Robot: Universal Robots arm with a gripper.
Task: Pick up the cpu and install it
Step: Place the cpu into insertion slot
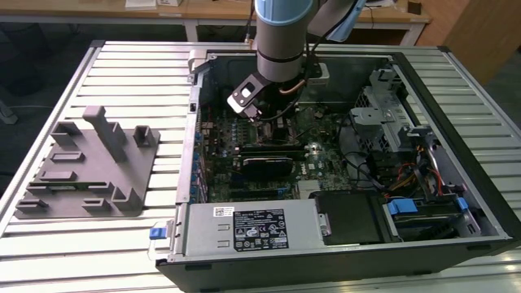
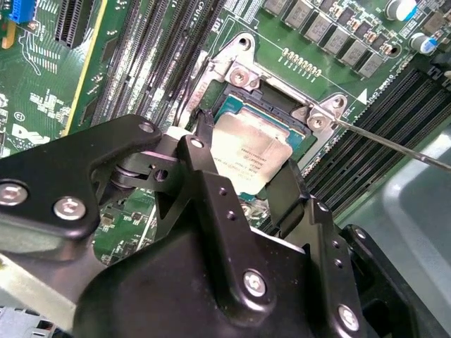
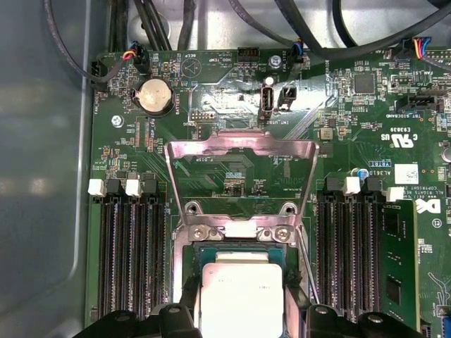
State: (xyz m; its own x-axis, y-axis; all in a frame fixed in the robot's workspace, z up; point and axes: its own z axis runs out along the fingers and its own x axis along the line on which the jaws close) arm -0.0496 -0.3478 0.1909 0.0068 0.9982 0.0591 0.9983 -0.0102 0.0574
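The arm is reaching down into the open computer case (image 1: 189,183) at the upper centre of the exterior view, with the gripper (image 1: 262,118) hanging low over the motherboard (image 1: 327,163). The case is lying on a slatted metal table (image 1: 122,61). The grey fixture (image 1: 89,165) is sitting on the same table towards the exterior view's left, well apart from the arm.

In the second wrist view the gripper (image 2: 243,151) is grasping the cpu (image 2: 252,156). Its two black fingers (image 2: 204,141) are standing narrowly apart and pressing against opposite edges of the chip, one on each side. The silvery top is facing up, with the greenish rim peeking out beyond it. The cpu is sitting down inside the black frame of the socket (image 2: 276,105), roughly level with it. Whether it is fully seated I cannot tell.

The first wrist view is showing the same grasp: the cpu (image 3: 239,292) is lying in the socket (image 3: 181,271) with the gripper (image 3: 243,304) closed around it. The metal load plate (image 3: 239,144) is standing swung open, just beyond the socket. The thin metal lever (image 2: 394,144) is sticking out to one side, raised and not latched. Rows of black memory slots (image 3: 130,253) are flanking the socket on both sides. A round coin battery (image 3: 155,95) is sitting further along the board.
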